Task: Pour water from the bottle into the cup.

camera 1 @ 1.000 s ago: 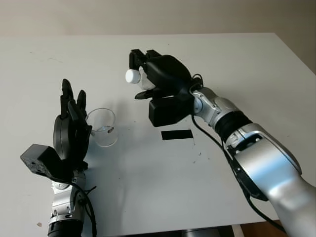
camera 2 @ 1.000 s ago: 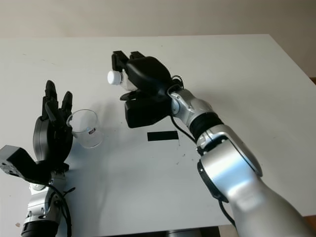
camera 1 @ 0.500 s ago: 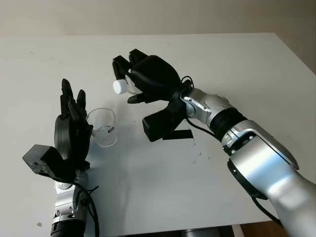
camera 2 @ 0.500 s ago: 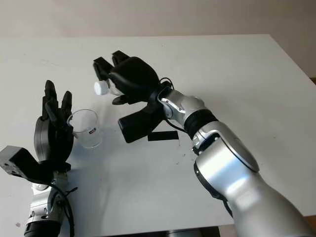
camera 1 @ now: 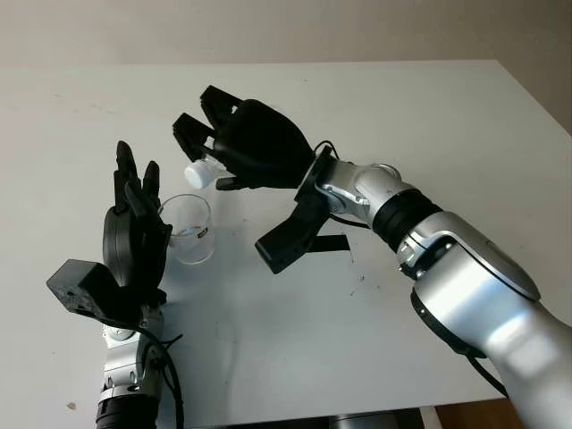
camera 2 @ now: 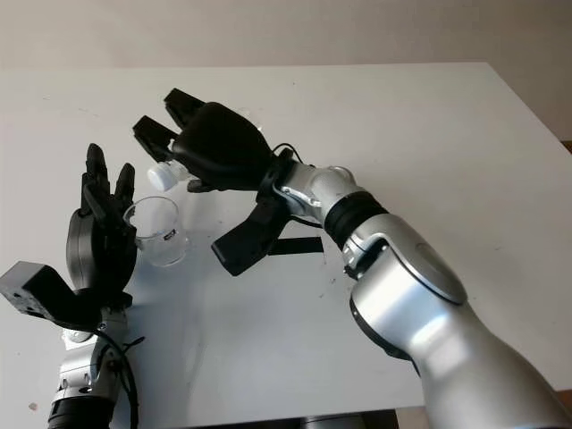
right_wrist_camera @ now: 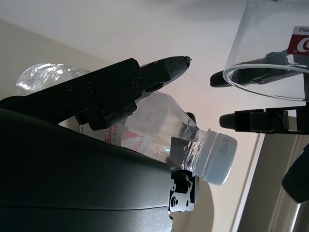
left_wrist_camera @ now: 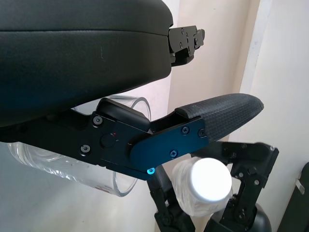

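Note:
A clear plastic cup (camera 1: 188,230) stands upright on the white table (camera 1: 429,134) at the left. My left hand (camera 1: 134,214) is open and upright right beside the cup's left side; I cannot tell whether it touches. My right hand (camera 1: 210,143) is shut on a clear water bottle (right_wrist_camera: 159,121) and holds it tilted, neck pointing down and left. The bottle's white cap (camera 1: 196,173) is on and hangs just above the cup's far rim. In the left wrist view the cap (left_wrist_camera: 209,180) sits beyond the cup (left_wrist_camera: 58,164).
A black rectangular strip (camera 1: 332,243) lies flat on the table just right of the cup, under my right forearm. A few small dark specks (camera 1: 362,279) mark the table nearby. The table's right and far parts are bare white surface.
My right hand has moved left and tipped the bottle further down, bringing the cap from right of the cup to just over its rim. The left hand and cup have stayed put.

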Tool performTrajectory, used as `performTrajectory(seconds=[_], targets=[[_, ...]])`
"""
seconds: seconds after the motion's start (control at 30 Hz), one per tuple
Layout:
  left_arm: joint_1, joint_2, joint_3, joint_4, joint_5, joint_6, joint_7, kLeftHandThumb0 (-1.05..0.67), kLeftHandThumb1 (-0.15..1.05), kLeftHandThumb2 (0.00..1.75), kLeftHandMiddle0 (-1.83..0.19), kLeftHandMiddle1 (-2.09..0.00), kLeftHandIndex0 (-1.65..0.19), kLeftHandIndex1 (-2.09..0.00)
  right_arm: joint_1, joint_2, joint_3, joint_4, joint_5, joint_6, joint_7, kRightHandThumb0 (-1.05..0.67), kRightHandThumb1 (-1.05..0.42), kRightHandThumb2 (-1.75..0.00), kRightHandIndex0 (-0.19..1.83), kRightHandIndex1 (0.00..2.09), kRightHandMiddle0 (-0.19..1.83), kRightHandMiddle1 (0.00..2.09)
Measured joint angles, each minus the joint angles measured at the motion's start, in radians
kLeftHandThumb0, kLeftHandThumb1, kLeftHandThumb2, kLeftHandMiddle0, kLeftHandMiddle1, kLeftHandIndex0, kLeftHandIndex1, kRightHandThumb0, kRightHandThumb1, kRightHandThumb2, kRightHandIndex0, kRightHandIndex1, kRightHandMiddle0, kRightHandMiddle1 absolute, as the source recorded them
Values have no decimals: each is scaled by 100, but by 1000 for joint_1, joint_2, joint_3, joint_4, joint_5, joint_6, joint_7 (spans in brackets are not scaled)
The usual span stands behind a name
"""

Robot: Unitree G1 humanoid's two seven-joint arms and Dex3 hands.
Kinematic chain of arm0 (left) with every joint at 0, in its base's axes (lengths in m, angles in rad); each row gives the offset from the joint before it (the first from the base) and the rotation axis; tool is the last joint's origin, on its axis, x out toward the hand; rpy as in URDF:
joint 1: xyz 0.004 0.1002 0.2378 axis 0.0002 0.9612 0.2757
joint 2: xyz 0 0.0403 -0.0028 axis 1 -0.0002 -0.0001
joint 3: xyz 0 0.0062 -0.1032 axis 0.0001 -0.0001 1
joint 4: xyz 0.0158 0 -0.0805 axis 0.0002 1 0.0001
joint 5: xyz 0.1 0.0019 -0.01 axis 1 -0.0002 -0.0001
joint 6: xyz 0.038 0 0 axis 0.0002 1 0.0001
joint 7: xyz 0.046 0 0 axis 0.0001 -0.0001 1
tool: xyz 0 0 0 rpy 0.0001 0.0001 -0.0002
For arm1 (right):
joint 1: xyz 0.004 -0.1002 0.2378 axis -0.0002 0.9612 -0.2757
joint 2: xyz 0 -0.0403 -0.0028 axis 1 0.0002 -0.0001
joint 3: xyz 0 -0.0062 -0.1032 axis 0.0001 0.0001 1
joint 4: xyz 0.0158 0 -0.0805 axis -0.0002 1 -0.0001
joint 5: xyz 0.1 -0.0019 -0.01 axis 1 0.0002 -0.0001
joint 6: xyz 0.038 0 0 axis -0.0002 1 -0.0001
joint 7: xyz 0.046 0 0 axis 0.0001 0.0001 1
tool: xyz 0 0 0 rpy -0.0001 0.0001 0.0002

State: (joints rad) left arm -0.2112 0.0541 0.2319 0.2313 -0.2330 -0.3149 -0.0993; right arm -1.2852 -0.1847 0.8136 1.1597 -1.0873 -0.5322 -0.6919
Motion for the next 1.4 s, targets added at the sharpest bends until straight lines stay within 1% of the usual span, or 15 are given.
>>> performTrajectory(seconds=[0.17,0.3,0.43,0.53,0.7,0.8,0.93,1.13,1.3,1.4], targets=[[-3,-5,0,4,1,0,1,-91,105,83,19,-39,12,0,-23,36,58,4,-69,116,2,-30,-95,-22,106,209,73,209],[-4,-7,0,3,0,0,1,-91,105,83,19,-38,12,0,-35,64,94,20,-99,189,40,-32,-96,-16,105,209,60,209],[-4,-10,-1,3,2,0,8,-90,105,83,19,-39,11,0,-44,77,109,22,-100,217,84,-34,-99,-10,109,209,61,209],[-4,-10,-1,3,5,-2,7,-91,105,84,19,-36,12,0,-50,80,131,21,-123,250,95,-35,-101,-8,109,209,56,209],[-4,-13,-2,3,6,-1,12,-92,105,83,19,-44,8,0,-60,80,158,20,-153,296,104,-36,-101,-7,107,209,53,209],[-5,-16,-2,3,6,0,20,-92,105,83,19,-47,6,0,-60,79,162,20,-156,302,103,-35,-102,-6,111,209,62,209],[-6,-19,-2,3,7,3,25,-91,105,84,19,-46,7,0,-60,76,161,17,-150,288,88,-34,-102,-6,109,209,57,209],[-10,-19,-2,6,6,4,25,-91,105,83,19,-47,7,0,-60,75,160,17,-133,261,77,-36,-104,-6,110,209,55,209],[-20,-19,-1,19,6,-4,19,-91,105,82,19,-48,8,0,-60,70,165,19,-142,264,32,-36,-104,-6,111,209,56,209],[-21,-19,-1,21,6,-4,15,-90,105,82,19,-48,9,0,-60,66,165,21,-139,263,7,-36,-104,-6,113,209,60,209]])
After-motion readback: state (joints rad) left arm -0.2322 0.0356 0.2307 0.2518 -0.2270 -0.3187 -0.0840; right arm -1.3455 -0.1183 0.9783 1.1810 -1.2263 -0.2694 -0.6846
